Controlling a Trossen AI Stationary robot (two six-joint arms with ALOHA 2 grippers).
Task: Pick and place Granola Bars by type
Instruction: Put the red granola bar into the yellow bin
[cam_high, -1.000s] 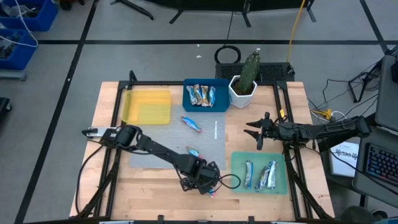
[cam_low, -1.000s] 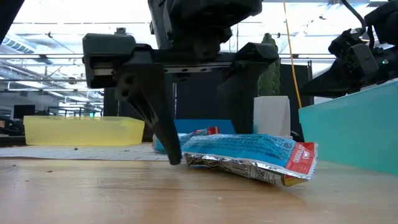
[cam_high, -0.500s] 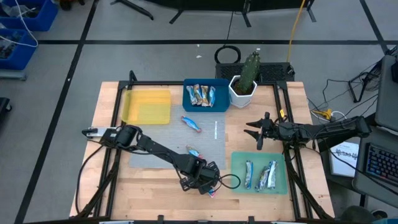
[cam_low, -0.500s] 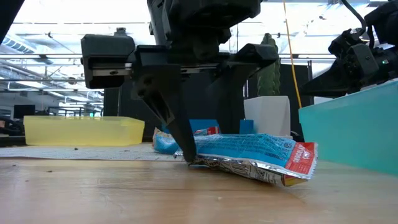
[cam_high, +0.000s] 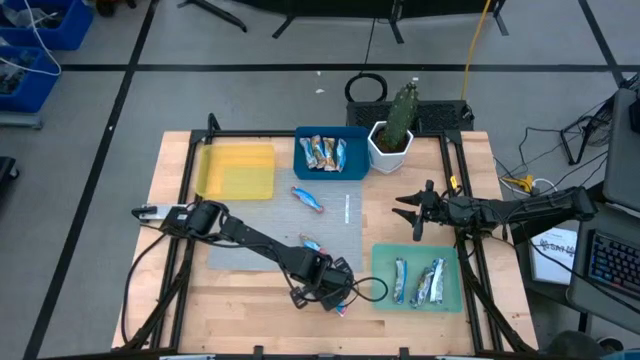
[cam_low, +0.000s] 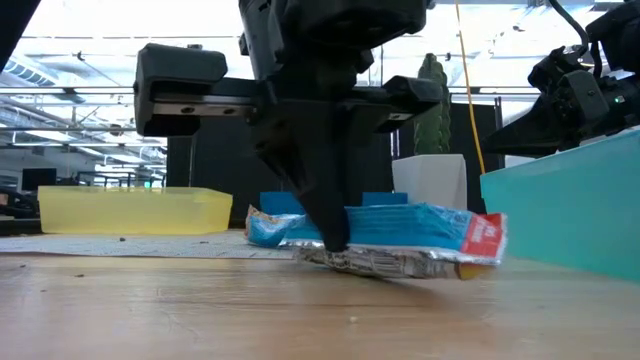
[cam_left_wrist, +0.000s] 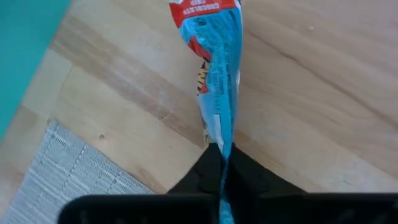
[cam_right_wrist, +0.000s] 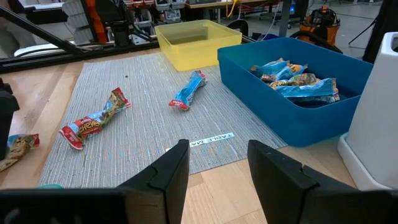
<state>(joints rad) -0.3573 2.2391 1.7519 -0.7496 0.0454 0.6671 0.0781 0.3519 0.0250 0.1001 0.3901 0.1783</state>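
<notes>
Left gripper (cam_high: 335, 297) low over the near edge of the wooden table (cam_high: 240, 300), just left of the green tray (cam_high: 455, 300), fingers (cam_low: 325, 215) clamped on a blue granola bar (cam_low: 400, 235) with a red end. Bar pinched edge-on near one end, silver underside close above the wood, red end pointing away from the gripper. Right gripper (cam_high: 413, 214) waiting on the right, beyond the green tray, fingers (cam_right_wrist: 277, 171) apart. Three bars lying in the green tray (cam_high: 418, 282), a cluster in the blue tray (cam_right_wrist: 292, 81) at the far side, two loose on the grey mat (cam_right_wrist: 143, 124): a blue one (cam_right_wrist: 188, 90) and a red-ended one (cam_right_wrist: 93, 121). Yellow tray (cam_high: 238, 170) far left.
</notes>
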